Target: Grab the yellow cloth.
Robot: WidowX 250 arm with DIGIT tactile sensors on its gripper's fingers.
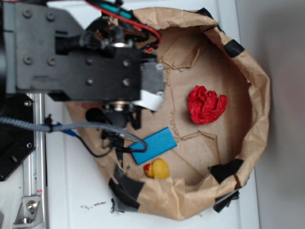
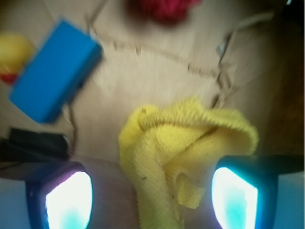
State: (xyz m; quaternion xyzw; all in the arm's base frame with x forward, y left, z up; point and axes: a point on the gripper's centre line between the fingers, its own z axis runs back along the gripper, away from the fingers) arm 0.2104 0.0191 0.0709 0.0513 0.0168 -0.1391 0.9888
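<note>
the bright yellow terry cloth (image 2: 183, 152) lies bunched in soft folds on the brown paper lining, directly below the tool (image 2: 151, 200) in the wrist view. the tool's two fingers (image 2: 69, 200) stand apart, one on each side of the cloth; the far finger sits just beside a fold, though touching or not cannot be told. nothing is clamped. in the exterior view the black arm covers the cloth.

relative to the yellow cloth in the wrist view, the flat blue rectangular block (image 2: 55, 71) lies up and to the left, well apart, the small yellow rubber duck with a red beak (image 2: 12, 55) is beyond that block at the picture's edge, and the red wrinkly wad (image 2: 162, 7) lies straight ahead at the top edge.

all of these rest inside a crumpled brown paper basin (image 1: 259, 95) patched with black tape, which sits on a white counter (image 1: 76, 191).
</note>
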